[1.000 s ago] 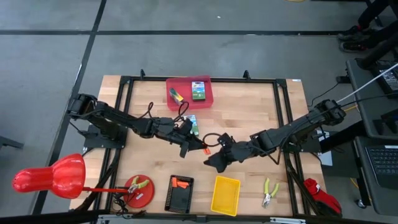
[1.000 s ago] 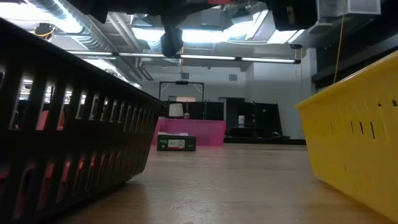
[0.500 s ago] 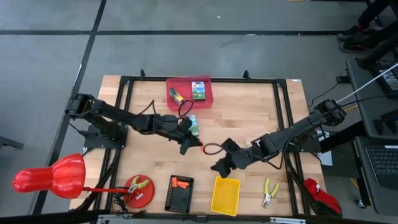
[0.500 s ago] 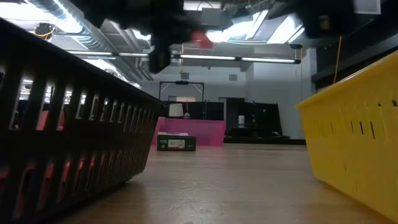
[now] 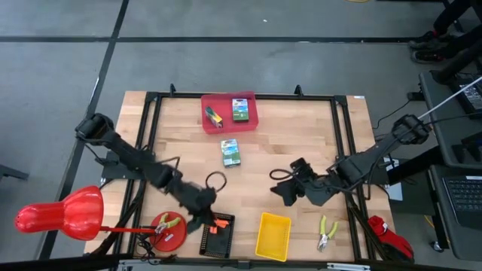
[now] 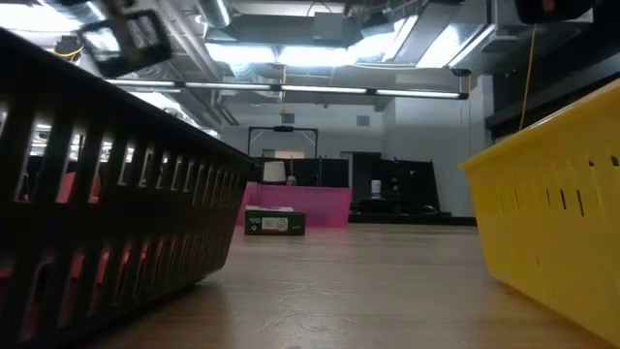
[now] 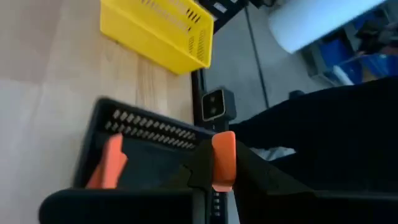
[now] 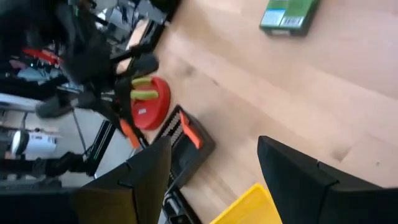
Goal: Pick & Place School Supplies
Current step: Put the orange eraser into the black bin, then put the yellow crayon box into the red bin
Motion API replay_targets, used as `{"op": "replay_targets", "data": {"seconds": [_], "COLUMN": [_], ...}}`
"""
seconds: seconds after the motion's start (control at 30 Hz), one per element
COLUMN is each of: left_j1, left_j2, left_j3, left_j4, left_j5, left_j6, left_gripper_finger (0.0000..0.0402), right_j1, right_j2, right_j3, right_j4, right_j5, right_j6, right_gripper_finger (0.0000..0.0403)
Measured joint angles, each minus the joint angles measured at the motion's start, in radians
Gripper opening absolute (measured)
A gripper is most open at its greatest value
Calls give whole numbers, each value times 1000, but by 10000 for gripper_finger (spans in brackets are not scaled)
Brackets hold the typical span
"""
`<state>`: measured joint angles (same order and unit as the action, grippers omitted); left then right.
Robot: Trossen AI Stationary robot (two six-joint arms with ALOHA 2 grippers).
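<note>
The left claw (image 5: pixel 202 220) is seen low over the front of the pale wooden bench (image 5: pixel 301 135), just above the black slotted plastic basket (image 5: pixel 218 235). A small orange piece (image 7: pixel 224 160) is clenched between its dark fingers, right over that basket. The right claw (image 5: pixel 285 190) is held released, jaws wide apart, over bare wood right of centre, behind the yellow slotted plastic bin (image 5: pixel 273 235). One flat green printed crayon box (image 5: pixel 231 152) is found lying alone mid-bench. A second green printed crayon box (image 5: pixel 240 110) and a small yellow-and-dark block (image 5: pixel 215 117) are resting inside the red plastic tray (image 5: pixel 251 122) at the back edge.
</note>
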<state>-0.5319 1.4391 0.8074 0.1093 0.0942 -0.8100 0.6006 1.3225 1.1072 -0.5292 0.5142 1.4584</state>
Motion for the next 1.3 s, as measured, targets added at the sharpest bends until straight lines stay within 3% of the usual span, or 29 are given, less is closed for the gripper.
{"op": "replay_targets", "data": {"seconds": [0.23, 0.53, 1.03, 1.17, 1.3], "left_j1": [-85, -89, -86, -55, 21], "left_j2": [118, 251, 209, 191, 188], "left_j3": [1, 1, 1, 1, 5], "left_j4": [4, 48, 52, 44, 40], "left_j5": [-147, -179, -355, -463, -508], "left_j6": [-118, -170, -196, -304, -378], "left_gripper_finger": [31, 65, 111, 126, 154], "right_j1": [-1, 0, 10, 10, 10], "right_j2": [-21, -22, -22, -22, -22], "right_j3": [0, -1, -1, -1, -1], "right_j4": [-33, -33, -60, -64, -77], "right_j5": [21, 32, 47, 68, 74], "right_j6": [-8, 4, 29, 30, 38], "right_gripper_finger": [242, 242, 242, 242, 242]}}
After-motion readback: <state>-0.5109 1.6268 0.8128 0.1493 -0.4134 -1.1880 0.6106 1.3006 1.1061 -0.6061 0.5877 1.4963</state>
